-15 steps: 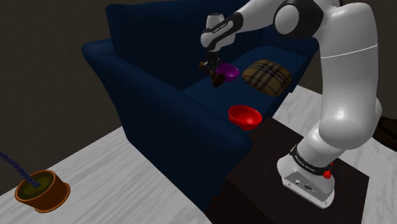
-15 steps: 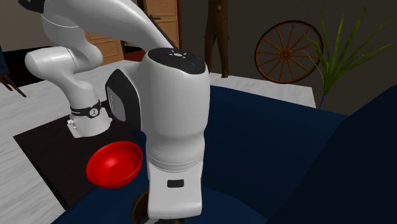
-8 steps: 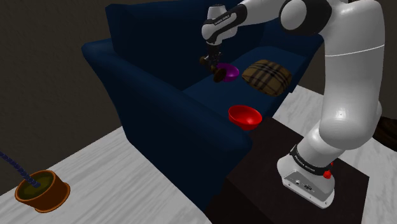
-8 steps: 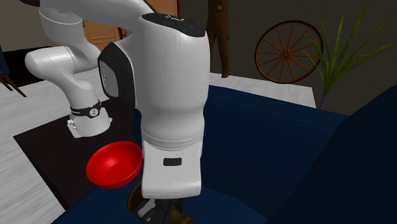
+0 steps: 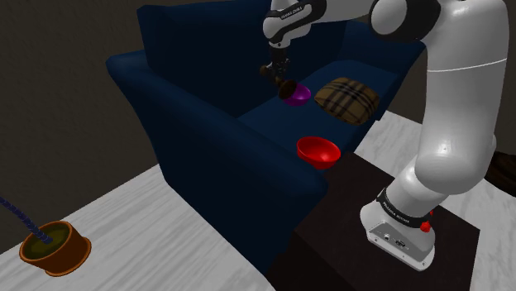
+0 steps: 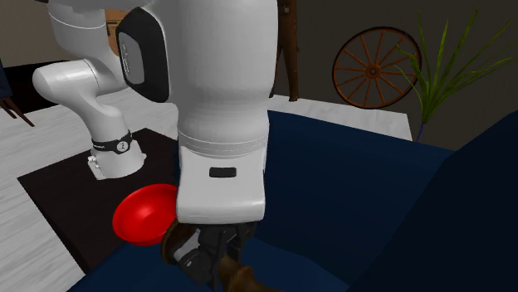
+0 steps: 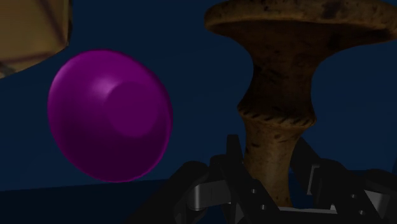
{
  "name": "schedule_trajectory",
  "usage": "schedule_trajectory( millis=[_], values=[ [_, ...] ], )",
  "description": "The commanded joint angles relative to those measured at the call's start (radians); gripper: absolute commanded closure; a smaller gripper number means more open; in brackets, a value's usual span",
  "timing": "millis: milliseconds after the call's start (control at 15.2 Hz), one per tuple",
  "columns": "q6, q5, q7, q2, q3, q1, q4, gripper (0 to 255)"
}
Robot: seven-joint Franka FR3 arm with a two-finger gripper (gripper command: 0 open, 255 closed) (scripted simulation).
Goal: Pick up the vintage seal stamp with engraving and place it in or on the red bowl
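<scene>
A brown seal stamp [image 7: 280, 95] with a wide round base and a turned handle hangs in my black gripper [image 7: 270, 184], whose fingers clasp the handle. In the shoulder view the gripper [image 5: 279, 76] holds the stamp [image 5: 288, 88] above the dark blue sofa seat, just over a purple bowl [image 5: 299, 96]. The red bowl [image 5: 318, 151] sits on the seat's near end, toward the stand. In the second exterior view the stamp [image 6: 241, 278] and gripper [image 6: 206, 255] show below the white wrist, with the red bowl [image 6: 139, 217] partly hidden behind them.
A plaid cushion [image 5: 347, 99] lies on the seat beside the purple bowl [image 7: 111, 124]. The sofa's [image 5: 207, 132] back and armrest rise around the seat. A brown pot [image 5: 54, 246] stands on the floor. A wagon wheel [image 6: 378, 68] and a plant [image 6: 452, 75] stand beyond the sofa.
The arm has risen, carrying the stamp up off the sofa seat. The fingers stay clasped on the handle. Both bowls have not moved.
</scene>
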Motion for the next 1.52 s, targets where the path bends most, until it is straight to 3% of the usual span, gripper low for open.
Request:
schedule_trajectory(
  millis=[0, 198, 792, 1452],
  values=[
    [-0.023, -0.001, -0.002, -0.011, -0.001, 0.0, 0.013, 255],
    [-0.048, -0.002, -0.004, -0.021, -0.002, 0.0, 0.027, 255],
    [0.125, -0.075, 0.045, -0.38, -0.021, 0.041, -0.502, 255],
    [0.194, -0.176, 0.117, -0.759, -0.019, 0.037, -0.951, 255]
  ],
)
